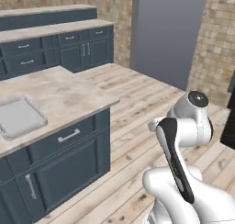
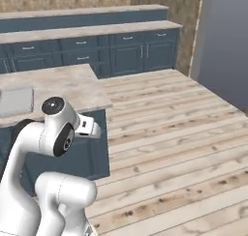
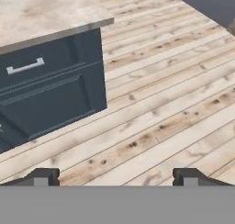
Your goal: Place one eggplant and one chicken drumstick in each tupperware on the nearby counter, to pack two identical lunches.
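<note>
Your gripper (image 3: 115,176) hangs wide and empty, fingertips (image 3: 45,176) well apart over the plank floor (image 3: 174,103) beside the counter (image 1: 69,92) corner. On the stone top, well away from your hand, sits the pale tray (image 1: 18,117); the brick wall (image 1: 215,39) stands beyond.

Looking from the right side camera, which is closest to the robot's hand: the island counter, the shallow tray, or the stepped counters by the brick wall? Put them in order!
From the gripper:
1. Island counter, its corner just beside the hand.
2. Shallow pale tray, farther left on the island top.
3. Stepped blue counters, far back along the brick wall.
</note>
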